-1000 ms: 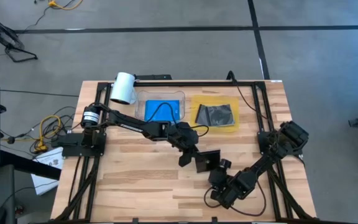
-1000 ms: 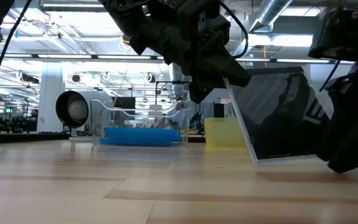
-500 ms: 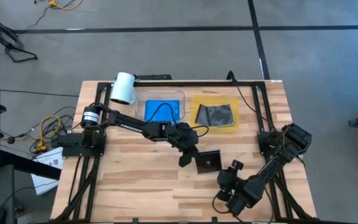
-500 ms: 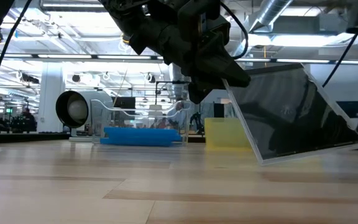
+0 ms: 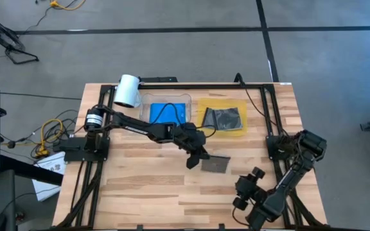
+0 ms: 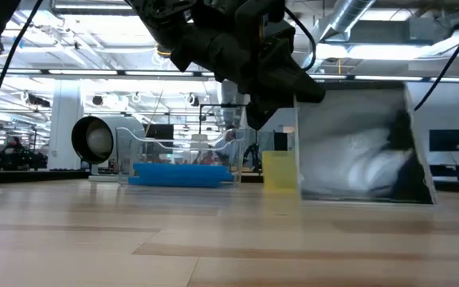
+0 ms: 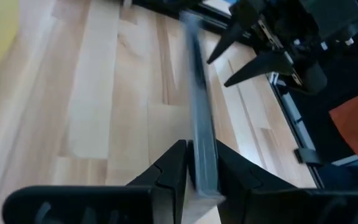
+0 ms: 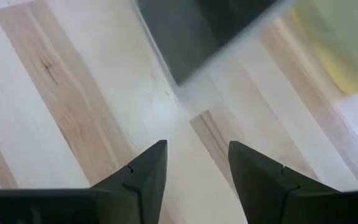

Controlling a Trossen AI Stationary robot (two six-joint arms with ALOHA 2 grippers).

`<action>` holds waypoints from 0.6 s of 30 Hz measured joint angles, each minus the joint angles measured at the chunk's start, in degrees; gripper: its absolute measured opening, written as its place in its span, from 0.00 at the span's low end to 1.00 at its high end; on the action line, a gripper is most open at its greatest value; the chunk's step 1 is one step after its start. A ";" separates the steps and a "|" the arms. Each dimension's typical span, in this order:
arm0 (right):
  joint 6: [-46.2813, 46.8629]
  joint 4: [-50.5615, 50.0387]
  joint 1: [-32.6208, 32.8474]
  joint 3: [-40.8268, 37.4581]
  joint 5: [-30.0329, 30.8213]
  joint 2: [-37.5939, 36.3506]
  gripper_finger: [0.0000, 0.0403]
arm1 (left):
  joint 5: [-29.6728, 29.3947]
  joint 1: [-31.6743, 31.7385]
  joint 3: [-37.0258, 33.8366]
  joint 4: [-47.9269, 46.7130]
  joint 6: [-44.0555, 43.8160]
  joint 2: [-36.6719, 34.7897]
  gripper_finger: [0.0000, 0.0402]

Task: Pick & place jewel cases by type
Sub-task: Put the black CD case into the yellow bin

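1. My right gripper (image 5: 252, 186) sits at five o'clock on the table (image 5: 140, 192), fingers apart, holding nothing.
2. At centre, my left gripper (image 5: 198, 158) is clamped on a grey case (image 5: 215, 164), standing on edge.
3. Toward twelve: more grey cases on the yellow tray (image 5: 222, 104), blue cases (image 5: 167, 113) in the clear tray (image 5: 145, 106).

High view is looking straight down over the whole table (image 5: 140, 192); low view is looking level across it — both are showing the clear tray (image 5: 166, 110), as neither close-in wrist view is.
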 joint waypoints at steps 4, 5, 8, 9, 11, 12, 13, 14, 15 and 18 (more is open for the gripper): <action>4.42 -2.64 2.01 0.58 0.05 -0.02 0.41 | 1.05 1.01 1.09 0.37 -0.30 0.00 0.12; 5.23 -3.26 2.34 0.58 0.04 -0.02 0.41 | 1.18 1.25 1.34 0.70 -0.31 0.00 0.11; 6.84 -4.44 3.02 0.58 0.05 -0.02 0.41 | 1.96 1.64 1.76 1.59 -0.39 0.00 0.08; 6.94 -4.54 3.14 0.58 0.04 -0.02 0.41 | 2.22 1.72 1.94 1.53 -0.36 0.00 0.07; 6.96 -4.82 3.13 0.58 0.11 -0.02 0.41 | 2.63 1.80 2.14 1.43 -0.09 0.00 0.06; 6.96 -5.06 3.13 0.58 0.13 -0.02 0.41 | 2.62 1.78 2.14 1.42 -0.05 0.00 0.06; 6.96 -5.24 3.13 0.58 0.13 -0.02 0.41 | 2.62 1.78 2.14 1.31 -0.06 0.02 0.06; 6.97 -5.44 3.13 0.58 0.13 -0.02 0.41 | 2.57 1.78 2.14 1.21 -0.06 0.02 0.07; 6.97 -5.62 3.13 0.58 0.15 -0.02 0.41 | 2.50 1.78 2.14 1.33 -0.06 0.02 0.08; 6.98 -5.64 3.13 0.58 0.13 -0.02 0.41 | 1.85 1.97 2.14 1.91 -0.08 0.02 0.10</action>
